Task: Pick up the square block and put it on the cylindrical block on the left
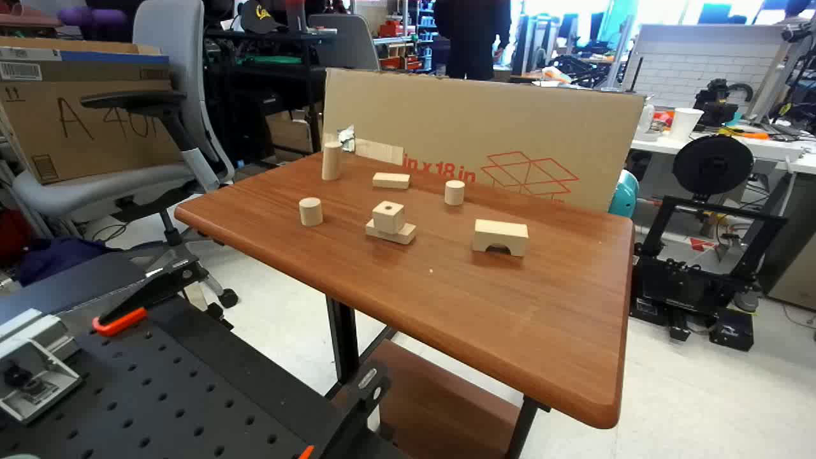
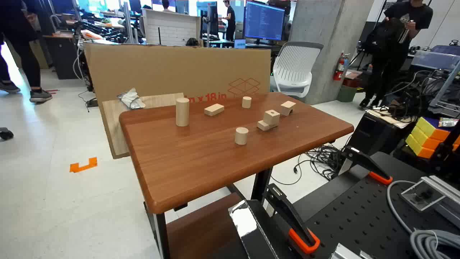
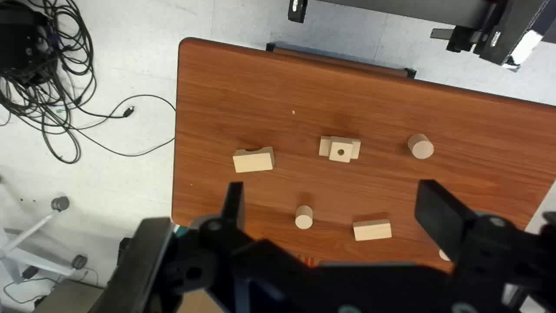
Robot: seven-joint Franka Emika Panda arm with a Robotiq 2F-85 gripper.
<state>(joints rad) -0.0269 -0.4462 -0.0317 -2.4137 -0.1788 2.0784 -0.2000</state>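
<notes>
Cube (image 1: 389,220) — holed side up, long axis unclear.

Cardboard (image 1: 484,124) reads "in x 18 in" in both exterior views; a box (image 1: 95,140), "A 4", rest unclear; a cap (image 1: 258,17), "Cal".

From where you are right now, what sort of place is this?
Probably a lab or workshop. Together, the exterior views show what looks like a 3D printer, a black benchtop full of holes and a big computer screen.
</notes>
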